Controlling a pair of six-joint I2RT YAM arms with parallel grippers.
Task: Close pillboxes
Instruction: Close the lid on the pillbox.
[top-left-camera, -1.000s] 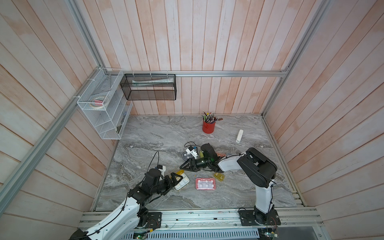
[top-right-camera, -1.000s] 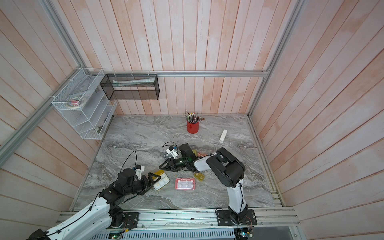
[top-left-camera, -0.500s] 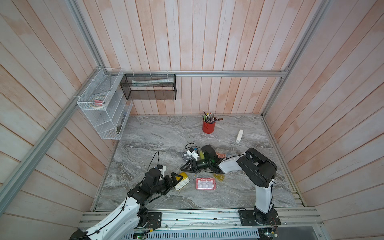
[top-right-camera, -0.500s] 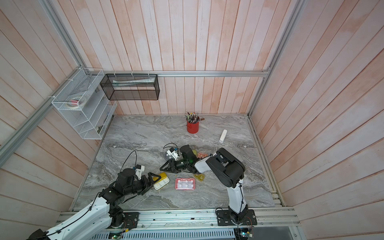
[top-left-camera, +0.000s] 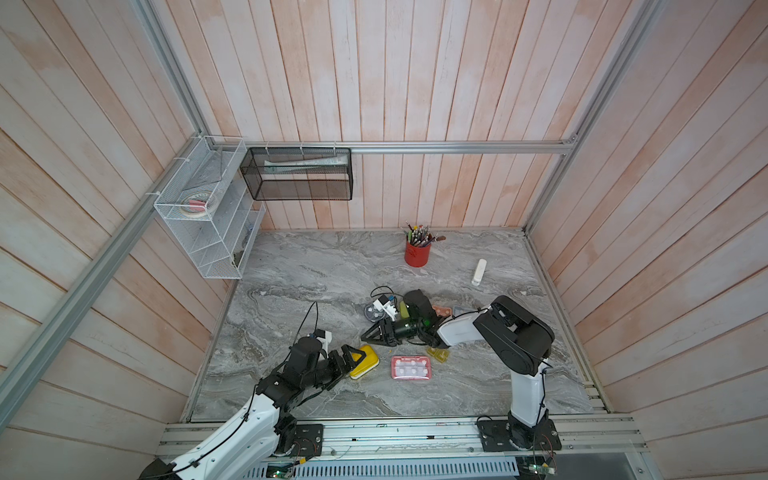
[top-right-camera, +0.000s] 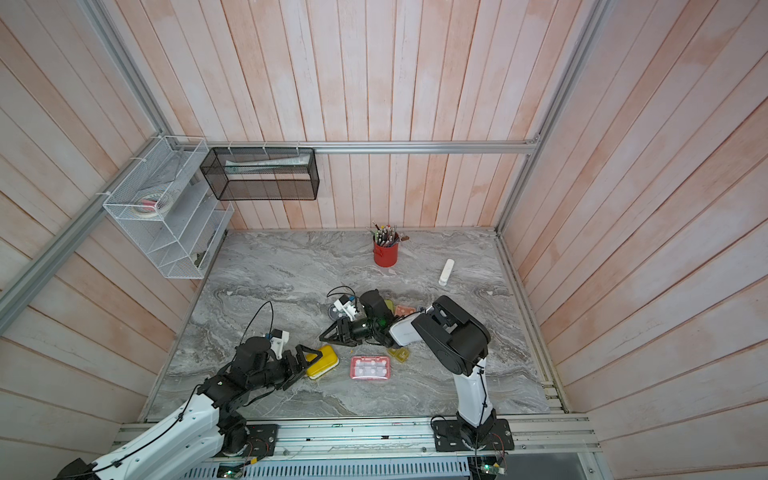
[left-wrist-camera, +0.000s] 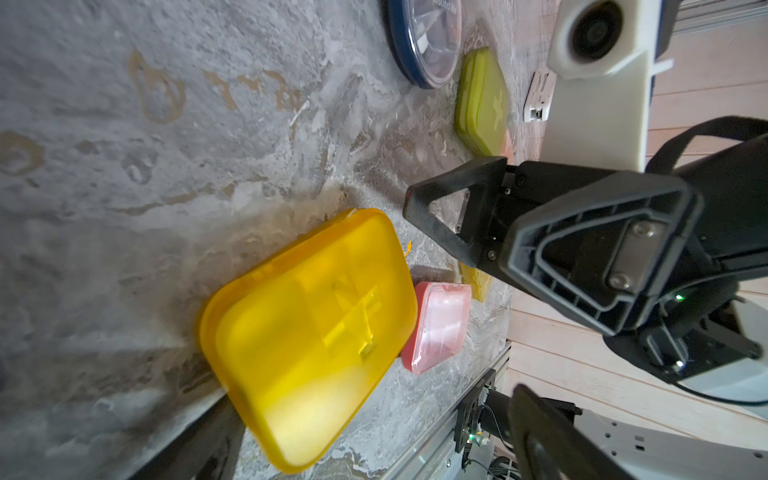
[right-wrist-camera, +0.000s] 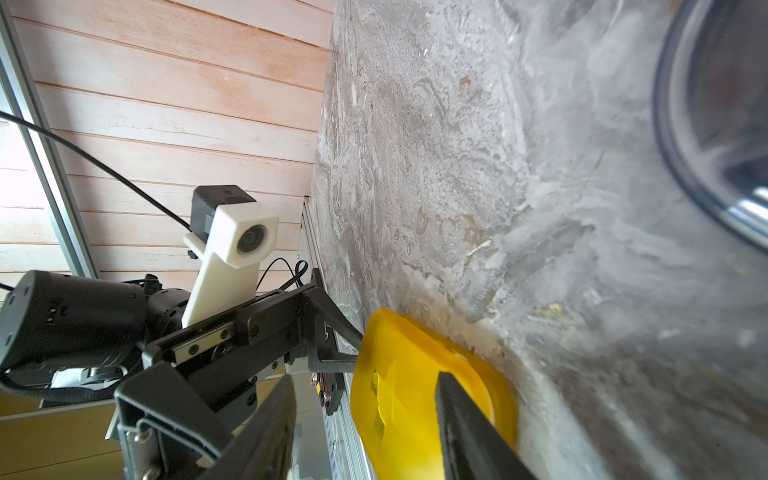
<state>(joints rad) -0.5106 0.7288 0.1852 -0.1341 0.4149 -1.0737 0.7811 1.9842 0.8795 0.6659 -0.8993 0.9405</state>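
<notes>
1. Surface: grey marble-look tabletop (top-left-camera: 299, 266), with brown stains showing in the left wrist view. Pale wood-plank walls (top-left-camera: 374, 83) stand on three sides. An aluminium rail (top-left-camera: 415, 430) along the front edge carries both my arm bases.
2. Wall fittings: white wire rack (top-left-camera: 203, 216) on the left wall, black mesh basket (top-left-camera: 297, 174) on the back wall. Both hang above the table.
3. Back of table: red cup of pencils (top-left-camera: 417, 252), with a white stick (top-left-camera: 478, 272) lying to its right. Both are well apart from the boxes.
4. Front row, left to right: yellow pillbox (top-left-camera: 368, 359), pink-red pillbox (top-left-camera: 410, 368), small olive pillbox (top-left-camera: 437, 354). Yellow and pink-red sit just beside each other, and both lids look down.
5. Rear row: round dark pillbox (top-left-camera: 372, 312), lime-olive pillbox (left-wrist-camera: 482, 108), orange pillbox (top-left-camera: 441, 310), light blue pillbox (top-left-camera: 459, 311). I can't tell the lid state of the orange or light blue one.
6. Obstruction: in both top views my right wrist and forearm cover most of the lime-olive box and part of the small olive one.
7. My left gripper (top-left-camera: 353, 359) has its jaws fully spread, low at the left end of the yellow pillbox, with nothing clamped. One fingertip is at the box edge; I can't tell whether it touches.
8. My right gripper (top-left-camera: 374, 336) is lying sideways with its tips pointing left, between the two rows. The jaws are partly apart and empty, clear of the yellow lid.
</notes>
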